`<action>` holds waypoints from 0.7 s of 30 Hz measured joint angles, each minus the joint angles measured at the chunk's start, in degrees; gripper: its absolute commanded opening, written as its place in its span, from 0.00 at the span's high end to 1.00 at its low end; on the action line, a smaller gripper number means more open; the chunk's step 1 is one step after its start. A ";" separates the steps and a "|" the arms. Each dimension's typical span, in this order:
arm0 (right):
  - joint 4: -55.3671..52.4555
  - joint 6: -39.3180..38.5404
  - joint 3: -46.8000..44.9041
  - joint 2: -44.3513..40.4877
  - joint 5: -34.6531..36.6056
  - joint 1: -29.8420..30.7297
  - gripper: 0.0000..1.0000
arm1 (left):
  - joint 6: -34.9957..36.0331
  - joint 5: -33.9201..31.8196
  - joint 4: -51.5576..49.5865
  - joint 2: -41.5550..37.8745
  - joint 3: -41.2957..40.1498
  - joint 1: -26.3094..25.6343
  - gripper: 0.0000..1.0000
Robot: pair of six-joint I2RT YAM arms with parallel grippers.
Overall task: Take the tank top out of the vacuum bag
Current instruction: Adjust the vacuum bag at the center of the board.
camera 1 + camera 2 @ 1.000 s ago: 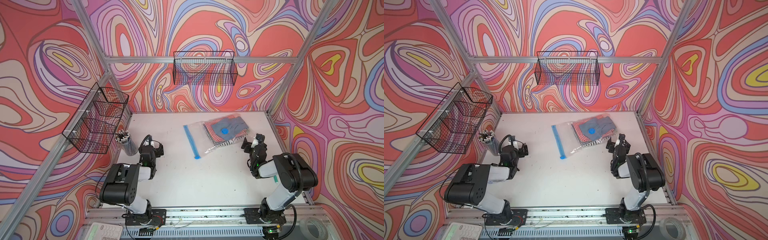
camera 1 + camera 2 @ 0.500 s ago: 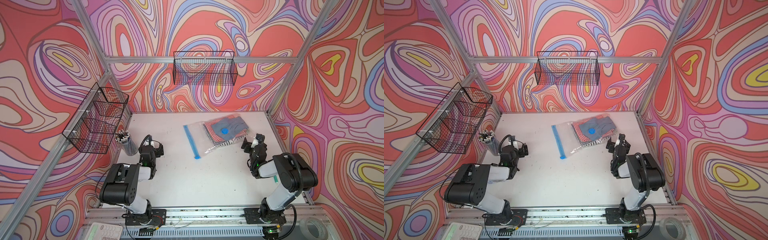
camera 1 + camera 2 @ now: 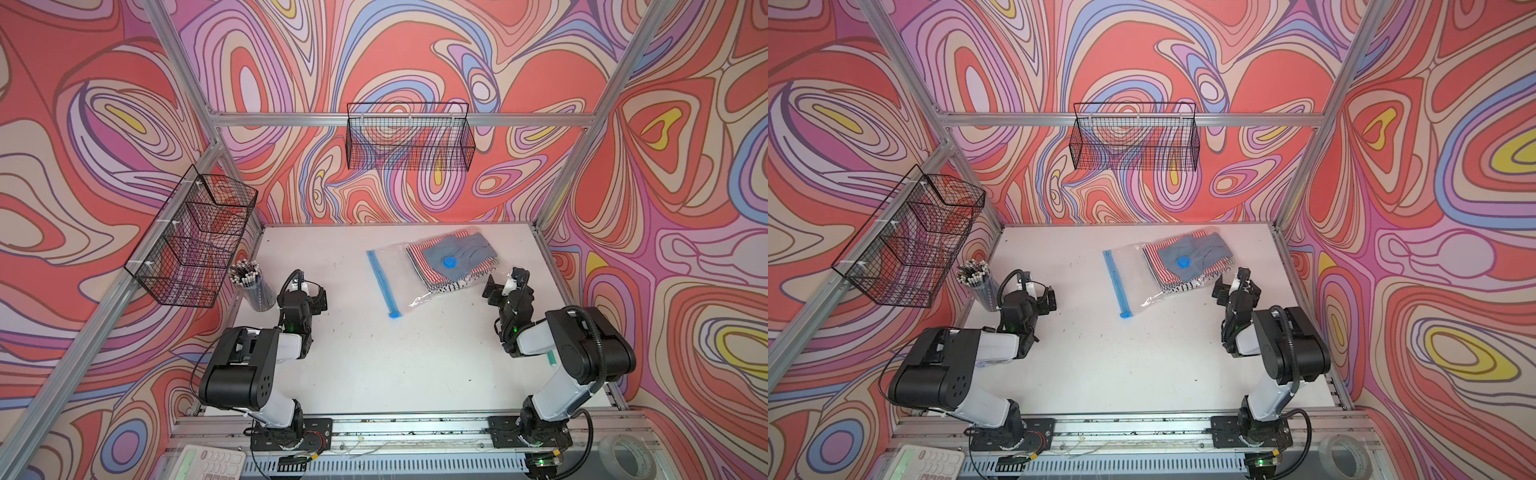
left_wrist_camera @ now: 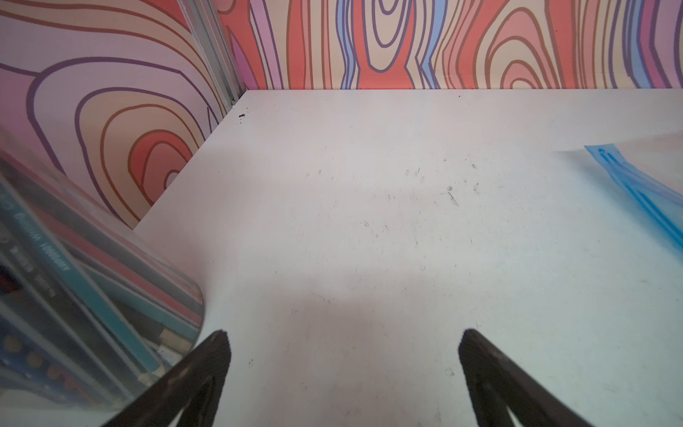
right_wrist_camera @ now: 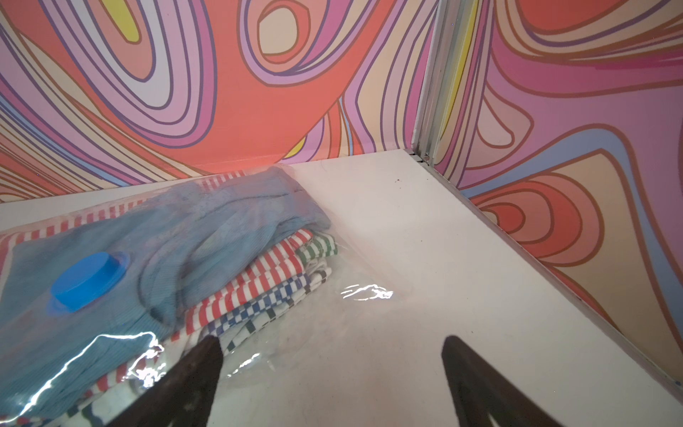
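- Vacuum bag (image 3: 432, 272) (image 3: 1167, 270): clear plastic, lying flat on the white bench (image 3: 374, 365) in its far right part, near the back wall in both top views.
- Zip strip (image 3: 381, 282) (image 3: 1116, 284): light blue, along the bag's edge toward the bench middle. Its blue slider (image 3: 395, 315) sits at the end nearer the arms.
- Contents: a folded stack of garments, all inside the bag. A blue-grey ribbed piece (image 5: 221, 229) lies uppermost, over red-striped, green-striped and blue-checked layers (image 5: 266, 273) (which piece is the tank top cannot be told).
- Valve cap (image 3: 448, 262) (image 5: 88, 279): round and blue, on the bag's upper face over the blue-grey piece.
- Right pincer (image 3: 505, 282) (image 3: 1231, 282) (image 5: 332, 344): spread wide and empty, low over the bench just beside the bag's near right corner. In the right wrist view one finger (image 5: 199, 369) overlaps the clear margin of the bag, though whether it touches cannot be told.
- Left pincer (image 3: 309, 293) (image 3: 1040, 297) (image 4: 342, 340): spread wide and empty, well apart from the bag, with only bare bench between its tips.
- Pencil cup (image 3: 255, 286) (image 4: 74, 314): clear, filled with pencils, standing just beside the left pincer at the bench's left edge.
- Wire baskets: one on the back wall (image 3: 409, 141) and one on the left wall (image 3: 195, 241).
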 measured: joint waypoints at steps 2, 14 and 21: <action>0.00 0.00 0.00 0.00 0.00 0.00 0.02 | 0.00 0.02 0.00 0.00 0.00 0.00 0.00; -13.07 1.18 3.43 -9.51 3.43 0.76 0.02 | 2.19 -7.13 -6.34 -7.85 0.35 -6.14 0.00; -39.01 12.33 22.75 -12.79 1.79 0.79 0.02 | -4.13 -15.45 -25.31 -18.23 12.24 -11.45 0.00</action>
